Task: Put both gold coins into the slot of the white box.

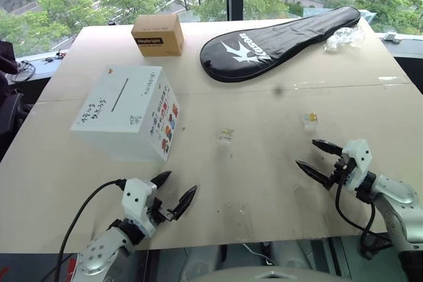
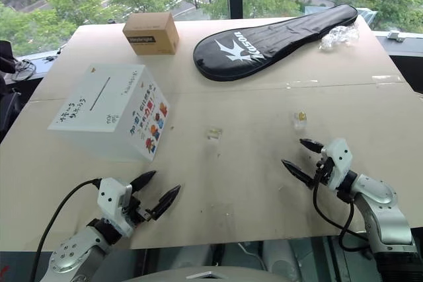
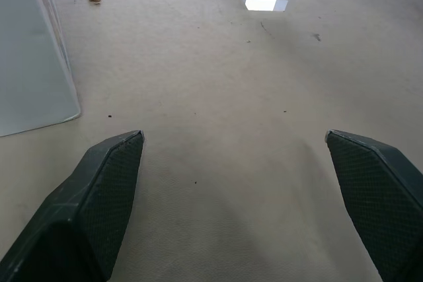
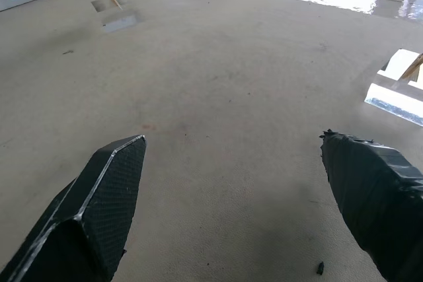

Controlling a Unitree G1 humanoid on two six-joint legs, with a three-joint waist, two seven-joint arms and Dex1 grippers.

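Table (image 1: 277, 183) first, then the white box (image 1: 125, 113) just ahead of my left gripper (image 1: 173, 194), slot (image 1: 119, 94) on its top face. Both grippers empty, fingers spread wide — right gripper (image 1: 318, 158) too. Coins sit on small clear stands, I think; detail is poor. One gold coin (image 1: 312, 117) is just ahead of the right gripper, the other (image 1: 226, 131) lies between the two tools, ahead and right of the left. I'd take the near coin with the right — come in low, pinch the disc's edges, avoid knocking the stand.
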